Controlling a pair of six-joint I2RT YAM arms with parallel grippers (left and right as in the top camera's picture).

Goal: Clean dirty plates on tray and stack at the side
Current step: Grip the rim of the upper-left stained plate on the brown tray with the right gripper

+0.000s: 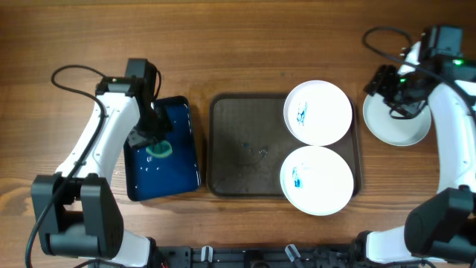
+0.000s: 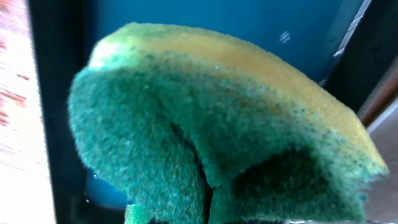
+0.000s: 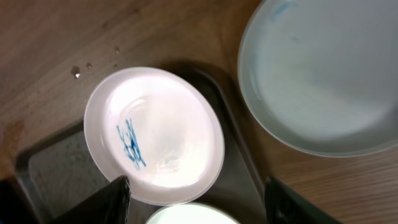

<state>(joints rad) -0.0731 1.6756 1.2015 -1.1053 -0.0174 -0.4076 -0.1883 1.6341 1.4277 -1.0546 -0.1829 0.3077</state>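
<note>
Tray (image 1: 245, 149), centre, bears two blue-smeared plates (image 1: 318, 113) at its right end; third plate (image 1: 401, 126) lies on the table (image 1: 245, 37) beyond; right gripper (image 3: 198, 186), jaws apart, empty, hangs beside it; left gripper (image 1: 155, 134) clamps a sponge (image 1: 159, 150) over the blue tray (image 1: 178, 175); risk: scrubbing slides an unheld plate.

My left arm (image 1: 89, 141) is a chain of smooth white shells joined by blocky black motor housings, on a black base (image 1: 78, 216) at the table's edge. A thin black cable (image 1: 71, 71) loops off it. The right arm (image 1: 455, 126) matches, with its own black cable (image 1: 381, 37) and a small green light (image 1: 402, 72). The right gripper (image 3: 196, 182) has two dark, flat fingers (image 3: 111, 200).
</note>
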